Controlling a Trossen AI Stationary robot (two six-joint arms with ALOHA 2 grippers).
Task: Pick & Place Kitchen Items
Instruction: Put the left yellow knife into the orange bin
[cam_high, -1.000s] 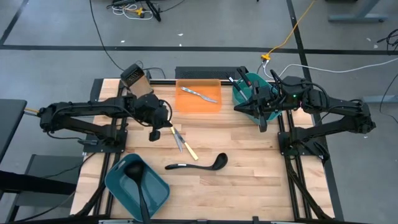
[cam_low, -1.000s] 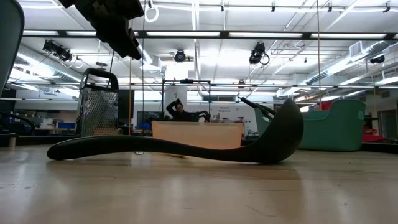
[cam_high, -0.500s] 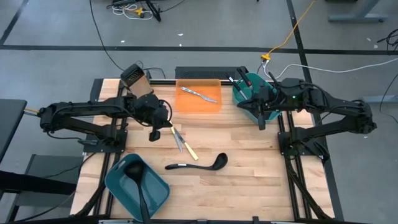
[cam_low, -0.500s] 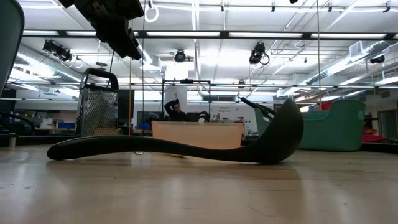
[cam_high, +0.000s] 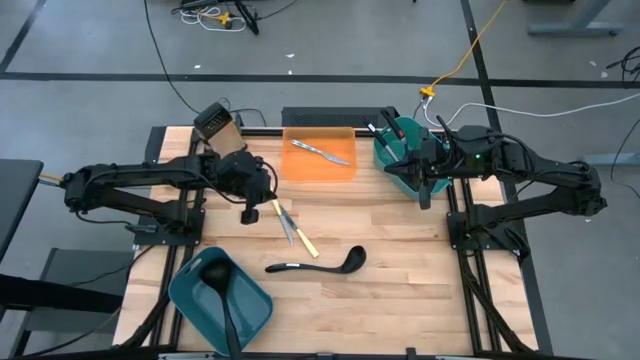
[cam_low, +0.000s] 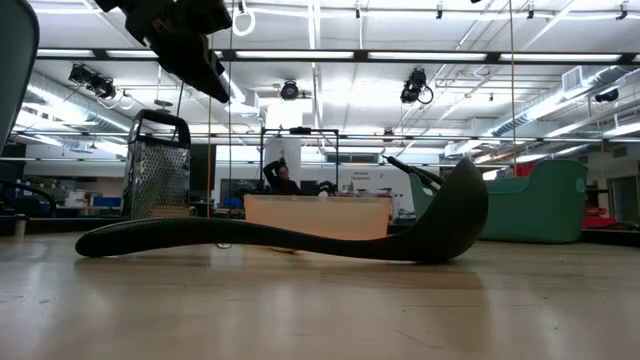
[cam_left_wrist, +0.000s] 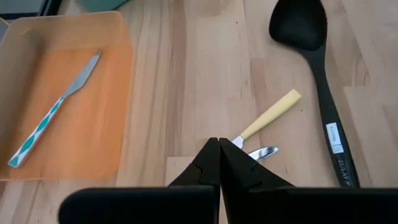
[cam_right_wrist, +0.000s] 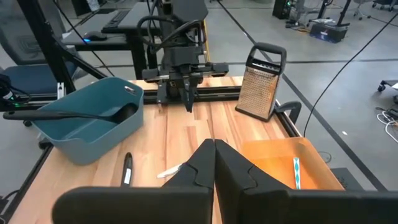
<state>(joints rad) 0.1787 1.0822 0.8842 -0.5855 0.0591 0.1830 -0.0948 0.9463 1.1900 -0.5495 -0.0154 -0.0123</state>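
Note:
A black ladle (cam_high: 315, 263) lies on the wooden table, resting on its bowl (cam_low: 450, 235) and its handle end. A yellow-handled piece (cam_left_wrist: 270, 115) and slim silver cutlery (cam_left_wrist: 261, 151) lie side by side just under my left gripper (cam_high: 250, 215), which hangs shut and empty above them (cam_left_wrist: 219, 144). A teal-patterned knife (cam_high: 322, 152) lies in the orange tray (cam_high: 300, 170). My right gripper (cam_high: 423, 200) hovers shut and empty beside the far-right teal bin (cam_high: 395, 160), which holds dark utensils.
A second teal bin (cam_high: 250, 310) at the near left holds another black ladle (cam_high: 222, 290). A metal grater (cam_high: 215, 125) stands at the far left corner. Open wood lies between the ladle and the right arm's base.
My right gripper has turned a little at the wrist and edged slightly toward the table's right edge, staying shut. The utensils have not moved.

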